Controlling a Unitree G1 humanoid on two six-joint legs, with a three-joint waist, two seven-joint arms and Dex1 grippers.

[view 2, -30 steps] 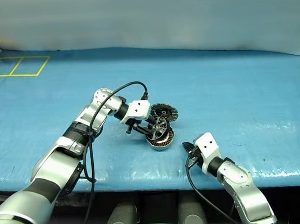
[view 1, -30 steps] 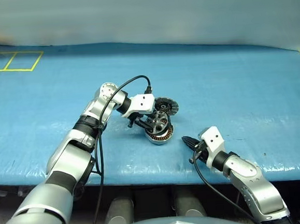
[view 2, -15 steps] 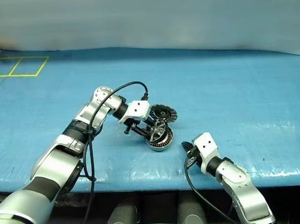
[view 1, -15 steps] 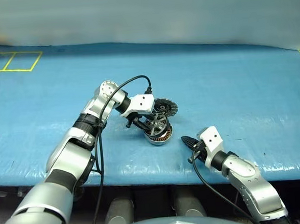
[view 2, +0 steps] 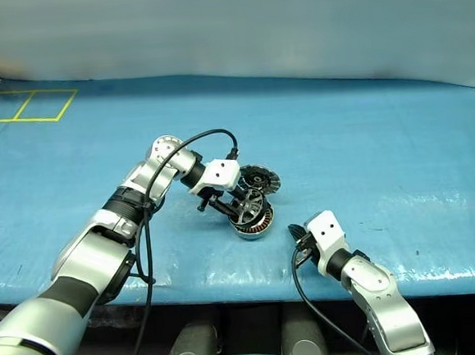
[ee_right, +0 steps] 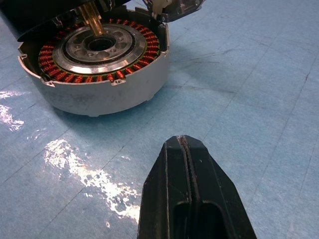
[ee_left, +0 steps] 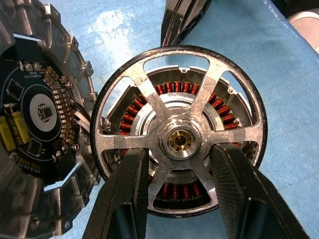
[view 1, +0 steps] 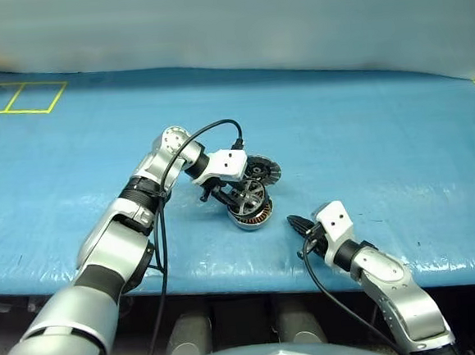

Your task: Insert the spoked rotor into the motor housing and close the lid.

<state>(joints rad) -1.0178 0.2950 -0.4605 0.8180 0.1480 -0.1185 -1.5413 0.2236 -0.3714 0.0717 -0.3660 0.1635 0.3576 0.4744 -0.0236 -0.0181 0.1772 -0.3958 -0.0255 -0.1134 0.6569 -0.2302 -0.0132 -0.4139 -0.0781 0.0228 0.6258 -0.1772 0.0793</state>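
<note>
Nearest, the right gripper (view 1: pixel 293 221) is seen low over the blue surface (view 1: pixel 399 140), its two black fingers (ee_right: pixel 192 199) pressed together on nothing, pointing toward the motor housing (view 1: pixel 251 216) at about its 10 o'clock and a little apart from it. The motor housing is set on the surface, its copper-brown windings exposed. Over it, the spoked rotor (ee_left: pixel 178 135) is held by the left gripper (view 1: pixel 233 198), one finger (ee_left: pixel 127 191) on each side of the silver hub; the rotor is tilted above the housing's opening. Just beyond, at the housing's 12 o'clock, the lid (view 1: pixel 263 170) is seen standing on edge, just beside the rotor.
</note>
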